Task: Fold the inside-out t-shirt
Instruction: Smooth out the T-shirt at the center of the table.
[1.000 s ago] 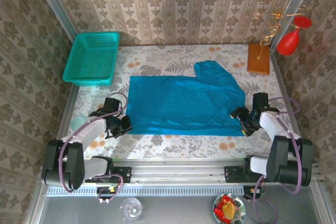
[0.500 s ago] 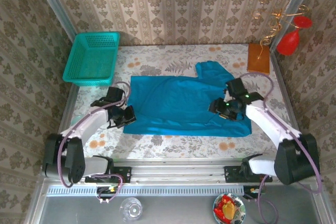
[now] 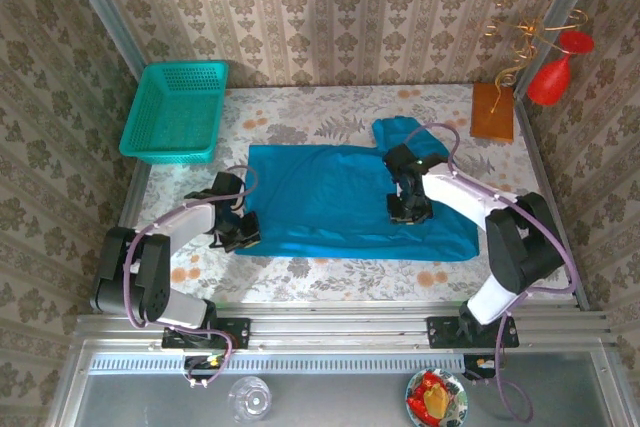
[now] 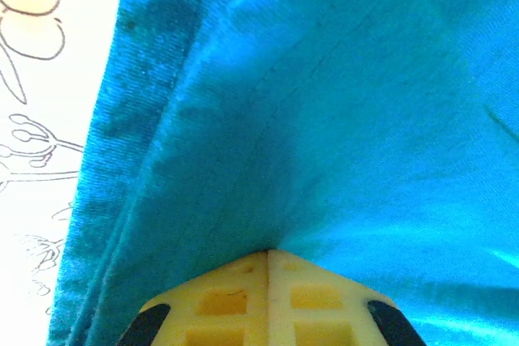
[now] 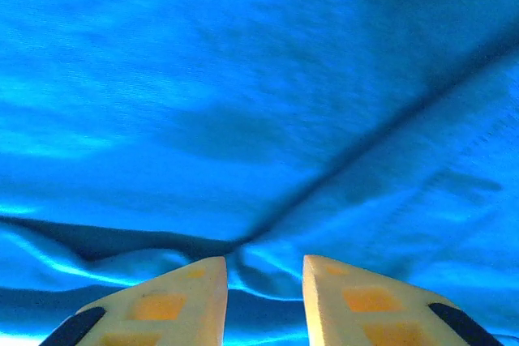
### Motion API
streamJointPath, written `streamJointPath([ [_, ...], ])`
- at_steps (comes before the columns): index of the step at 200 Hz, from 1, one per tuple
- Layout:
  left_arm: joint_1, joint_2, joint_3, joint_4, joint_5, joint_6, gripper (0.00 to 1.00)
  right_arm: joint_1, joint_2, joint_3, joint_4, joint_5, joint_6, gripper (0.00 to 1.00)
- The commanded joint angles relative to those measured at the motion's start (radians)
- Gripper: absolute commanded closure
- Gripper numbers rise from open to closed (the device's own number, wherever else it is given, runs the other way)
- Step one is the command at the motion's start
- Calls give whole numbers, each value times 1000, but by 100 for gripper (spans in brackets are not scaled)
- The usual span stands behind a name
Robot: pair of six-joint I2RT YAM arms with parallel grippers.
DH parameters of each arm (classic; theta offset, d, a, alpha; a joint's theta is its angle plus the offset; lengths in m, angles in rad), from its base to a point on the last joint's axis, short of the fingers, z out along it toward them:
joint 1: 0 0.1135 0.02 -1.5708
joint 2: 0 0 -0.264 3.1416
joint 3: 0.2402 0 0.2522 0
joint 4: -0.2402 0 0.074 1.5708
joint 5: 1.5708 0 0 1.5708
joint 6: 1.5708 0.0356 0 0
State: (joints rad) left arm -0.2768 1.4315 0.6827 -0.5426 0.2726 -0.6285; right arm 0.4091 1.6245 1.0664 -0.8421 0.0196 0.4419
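Top external:
- Left gripper (image 3: 240,232): sat at the near left corner of the inside-out t-shirt (image 3: 330,202), which spread flat to its right across the table (image 3: 330,272).
- Right gripper (image 3: 408,209): pointed down onto the shirt's right half.
- Teal mesh basket (image 3: 170,154): well beyond the left gripper.

Left wrist:
- Left gripper (image 4: 268,261): fingers pressed together, pinching the t-shirt (image 4: 340,119) by its hem.

Right wrist:
- Right gripper (image 5: 263,269): a narrow gap between the fingers, with the t-shirt (image 5: 243,79) lying below them.

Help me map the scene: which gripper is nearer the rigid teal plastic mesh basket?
Left. The left gripper sits at the left edge of the blue-teal cloth t-shirt, close to the basket; the right gripper is over the shirt's right half, much farther away.
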Motion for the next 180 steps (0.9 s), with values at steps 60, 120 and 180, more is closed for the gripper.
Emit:
streamJointPath([
  [60,18,-8,-35,-43,-65,24,99,-34,-73,-164,13,51,83,65],
  [120,18,-11,-29,-46,-61,18,99,-35,-49,-149,14,82,75,73],
  [180,16,-16,-26,-55,-64,18,99,-35,-91,-64,-23,65,62,100],
])
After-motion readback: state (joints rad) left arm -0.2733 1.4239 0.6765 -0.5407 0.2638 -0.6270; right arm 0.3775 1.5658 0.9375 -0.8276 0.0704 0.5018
